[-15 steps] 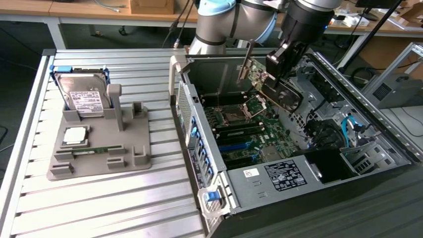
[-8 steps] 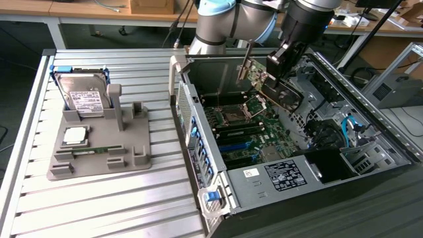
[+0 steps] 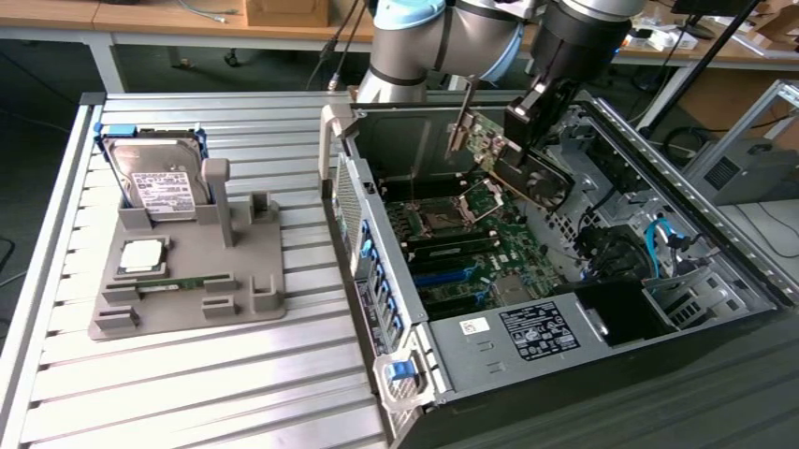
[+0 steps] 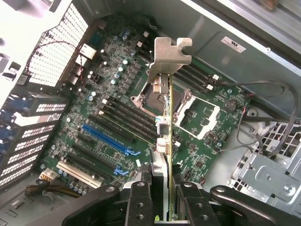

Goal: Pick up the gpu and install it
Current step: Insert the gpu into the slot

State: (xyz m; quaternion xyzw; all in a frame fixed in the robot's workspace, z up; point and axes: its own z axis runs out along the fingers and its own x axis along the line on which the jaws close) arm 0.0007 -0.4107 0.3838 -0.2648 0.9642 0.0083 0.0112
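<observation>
Exterior view: ribbed metal bench [image 3: 187, 383] (a grey holder [image 3: 163, 313] stands on it), open computer case [image 3: 493, 360] beside; over it the end effector [image 3: 525, 122] pinches the gpu [image 3: 530, 178]

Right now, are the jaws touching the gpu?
Touching. The wrist view shows the gpu edge-on between the two jaws, each pressed against one face of the card, which hangs over the motherboard.
</observation>
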